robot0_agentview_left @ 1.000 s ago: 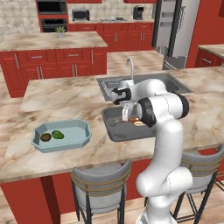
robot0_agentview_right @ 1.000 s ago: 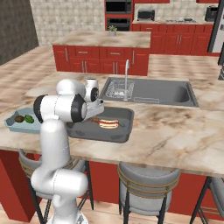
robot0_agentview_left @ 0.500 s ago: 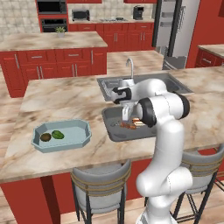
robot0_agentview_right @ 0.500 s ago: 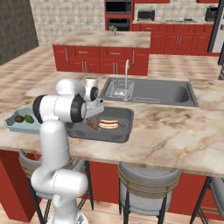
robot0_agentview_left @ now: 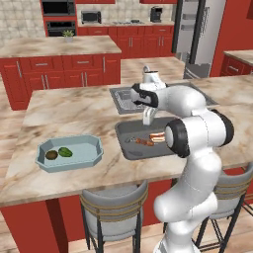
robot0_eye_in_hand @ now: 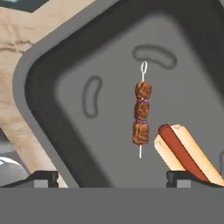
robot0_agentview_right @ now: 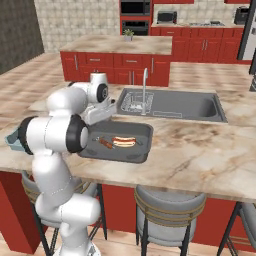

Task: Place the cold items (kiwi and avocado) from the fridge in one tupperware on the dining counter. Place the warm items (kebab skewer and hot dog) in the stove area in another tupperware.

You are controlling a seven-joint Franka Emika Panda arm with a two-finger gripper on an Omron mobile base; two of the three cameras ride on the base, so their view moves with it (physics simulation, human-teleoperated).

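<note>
Here a kebab skewer (robot0_eye_in_hand: 141, 114) lies beside the hot dog (robot0_eye_in_hand: 183, 151)

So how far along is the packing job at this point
Done: the brown kiwi and green avocado lie in the pale blue tupperware on the dining counter. The brown kebab skewer and the hot dog in its bun both lie in the dark grey tupperware. In hand: nothing; the tool stands open above them. Left: seemingly nothing but pulling the arm away.

Sink (robot0_agentview_right: 187, 106) w/ faucet (robot0_agentview_right: 144, 82) in counter, red cabinets (robot0_agentview_left: 74, 71), stools (robot0_agentview_left: 114, 207), fridge (robot0_agentview_left: 197, 34)
</note>
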